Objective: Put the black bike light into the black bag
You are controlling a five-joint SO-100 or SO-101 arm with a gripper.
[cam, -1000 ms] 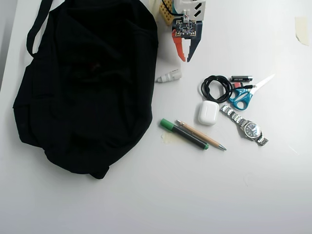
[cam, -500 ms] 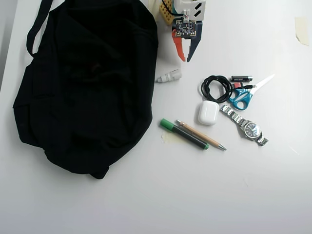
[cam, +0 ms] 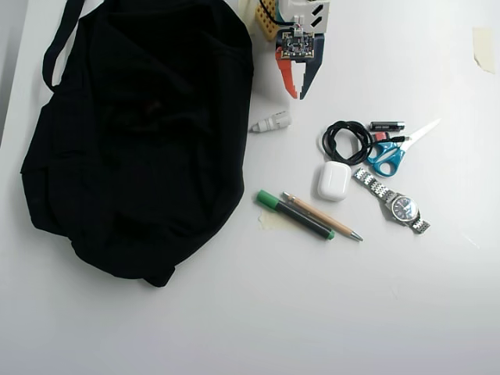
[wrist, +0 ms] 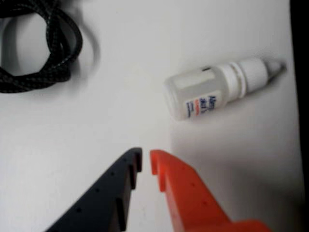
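Observation:
The black bag lies floppy over the left half of the overhead view, its strap at the top left. Its dark edge shows at the right of the wrist view. The black bike light is a small black piece with a red spot by it, lying right of the coiled black cable. It is out of the wrist view. My gripper hangs at the top centre, beside the bag's right edge and well left of the light. In the wrist view the gripper is nearly closed and empty.
A small white dropper bottle lies just below the gripper. The cable shows at the wrist view's top left. Blue-handled scissors, a white earbud case, a wristwatch, a green marker and a pencil lie to the right.

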